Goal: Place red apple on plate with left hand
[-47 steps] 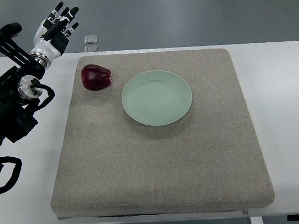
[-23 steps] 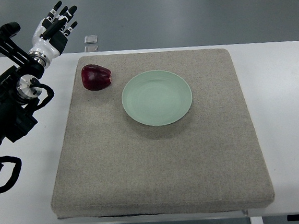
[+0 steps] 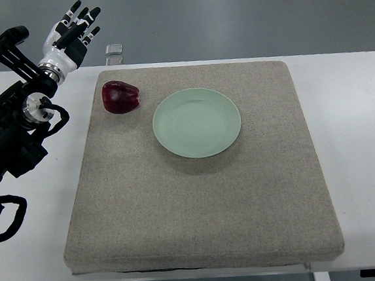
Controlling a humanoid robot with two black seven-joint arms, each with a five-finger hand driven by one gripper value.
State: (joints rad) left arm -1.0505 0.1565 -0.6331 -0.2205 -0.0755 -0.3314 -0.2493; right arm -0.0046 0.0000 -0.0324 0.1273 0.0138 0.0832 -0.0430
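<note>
Meanwhile, the left hand (image 3: 68,34) hovers empty, fingers spread, beyond the table's (image 3: 351,100) corner; next it must reach the apple (image 3: 120,96) beside the bare plate (image 3: 196,122).

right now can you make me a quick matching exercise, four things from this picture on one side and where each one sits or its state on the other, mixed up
Things:
1. red apple
2. plate
3. left hand
4. grey mat

Places or states:
A. fingers spread, holding nothing, beyond the table's far left corner
B. lies flat, covering most of the white table
C. on the mat near its far left corner, just left of the plate
D. empty, pale green, on the mat

Pairs: 1-C, 2-D, 3-A, 4-B
</note>
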